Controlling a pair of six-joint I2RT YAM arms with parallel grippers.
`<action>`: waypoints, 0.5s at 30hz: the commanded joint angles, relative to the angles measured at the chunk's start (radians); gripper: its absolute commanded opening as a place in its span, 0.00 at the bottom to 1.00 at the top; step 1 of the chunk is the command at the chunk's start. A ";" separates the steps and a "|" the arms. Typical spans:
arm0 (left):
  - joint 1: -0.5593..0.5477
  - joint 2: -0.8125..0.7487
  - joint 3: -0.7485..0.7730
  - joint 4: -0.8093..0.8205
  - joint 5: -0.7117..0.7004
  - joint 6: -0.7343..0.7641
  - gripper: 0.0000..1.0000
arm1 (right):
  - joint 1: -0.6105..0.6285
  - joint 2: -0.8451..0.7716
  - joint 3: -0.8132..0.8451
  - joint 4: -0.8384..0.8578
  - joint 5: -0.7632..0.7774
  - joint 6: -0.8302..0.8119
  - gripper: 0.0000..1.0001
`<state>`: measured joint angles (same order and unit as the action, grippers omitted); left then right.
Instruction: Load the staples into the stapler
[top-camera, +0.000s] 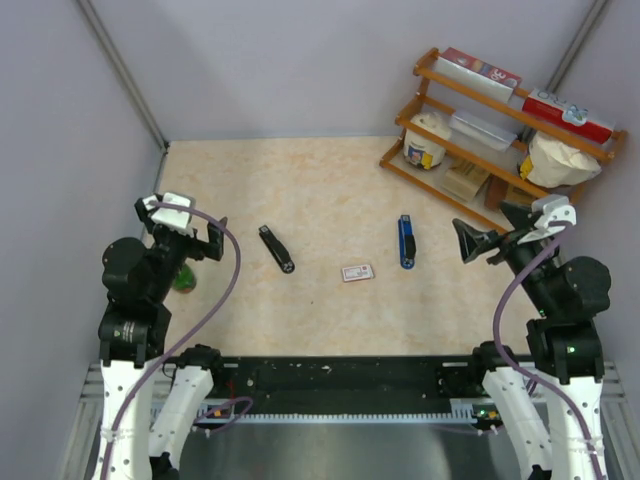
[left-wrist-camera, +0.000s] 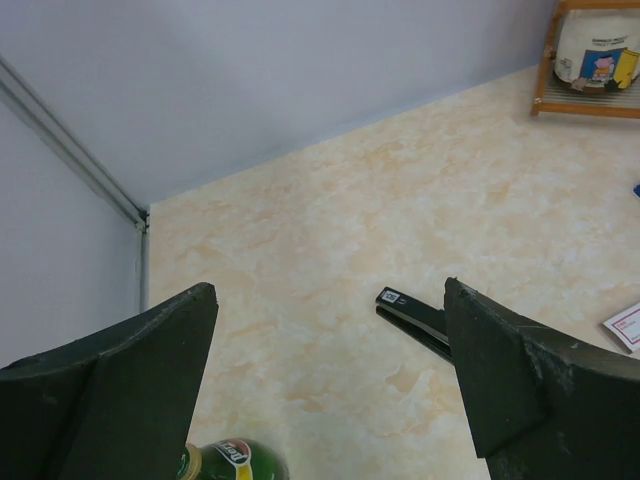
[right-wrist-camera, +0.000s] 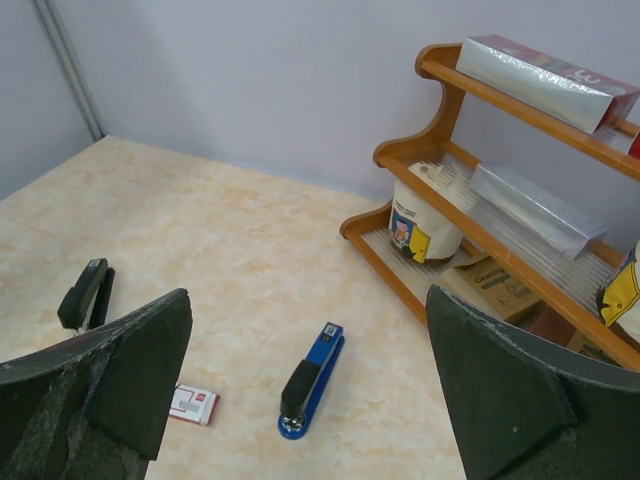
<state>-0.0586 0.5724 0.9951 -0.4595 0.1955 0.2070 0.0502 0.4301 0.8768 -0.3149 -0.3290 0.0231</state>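
Note:
A black stapler (top-camera: 276, 249) lies on the table left of centre, and a blue stapler (top-camera: 405, 241) lies right of centre. A small white box with red print (top-camera: 357, 272), the staples' box, lies between them, with a grey strip of staples on it (right-wrist-camera: 193, 401). My left gripper (top-camera: 212, 240) is open and empty, held above the table left of the black stapler (left-wrist-camera: 412, 313). My right gripper (top-camera: 468, 241) is open and empty, held right of the blue stapler (right-wrist-camera: 311, 379). The black stapler also shows in the right wrist view (right-wrist-camera: 85, 293).
A green bottle (top-camera: 184, 277) stands under the left arm and shows in the left wrist view (left-wrist-camera: 233, 463). A wooden shelf rack (top-camera: 500, 130) with boxes, a white tub and bags stands at the back right. Grey walls enclose the table.

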 joint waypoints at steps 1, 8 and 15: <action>0.006 0.012 0.046 0.010 0.074 0.002 0.99 | -0.010 -0.005 -0.002 0.039 -0.033 0.043 0.99; 0.006 0.041 0.068 -0.021 0.186 0.037 0.99 | -0.009 -0.002 -0.093 0.099 -0.091 -0.141 0.99; 0.003 0.076 0.033 -0.030 0.311 0.112 0.99 | -0.009 -0.001 -0.127 0.086 -0.162 -0.207 0.99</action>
<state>-0.0586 0.6277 1.0306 -0.4950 0.4030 0.2630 0.0498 0.4305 0.7475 -0.2691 -0.4133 -0.1139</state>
